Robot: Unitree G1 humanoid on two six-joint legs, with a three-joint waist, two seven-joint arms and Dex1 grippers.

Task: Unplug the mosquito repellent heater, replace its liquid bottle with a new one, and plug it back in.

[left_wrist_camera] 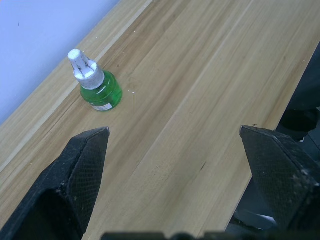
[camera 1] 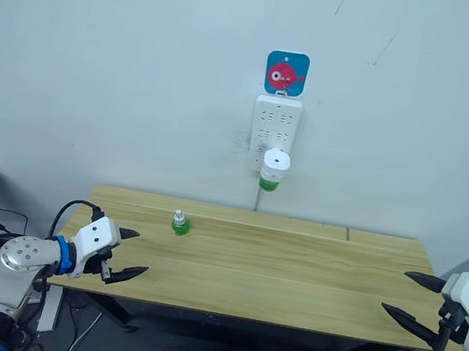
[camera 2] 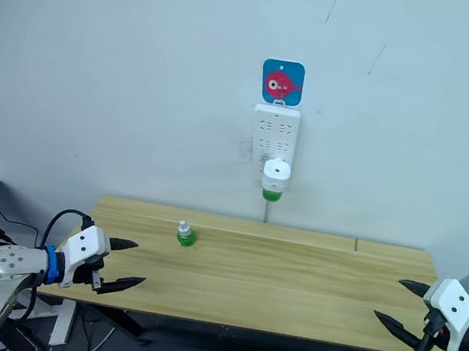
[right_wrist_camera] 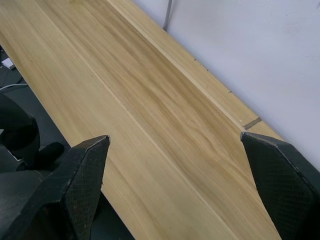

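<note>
Heater [camera 1: 276,162] still plugged into wall power strip [camera 1: 274,133], above table's [camera 1: 290,279] far edge, up and fwd of both grippers, a bit nearer the right one. Green bottle hangs under its white round body. Left gripper [camera 1: 129,254] and right gripper [camera 1: 414,297]: fingers apart, empty. Capped new bottle [camera 1: 180,223] upright on table, near left gripper.

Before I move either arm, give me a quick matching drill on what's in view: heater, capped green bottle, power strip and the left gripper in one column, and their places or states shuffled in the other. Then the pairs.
Things:
1. mosquito repellent heater
2. white-capped green bottle
3. power strip
4. left gripper

Places or states:
A. upright on the table's left half
B. open, empty, at the table's left front edge
C. mounted on the wall under a fish sticker
D. plugged in, green bottle hanging beneath

Pairs: 1-D, 2-A, 3-C, 4-B
</note>
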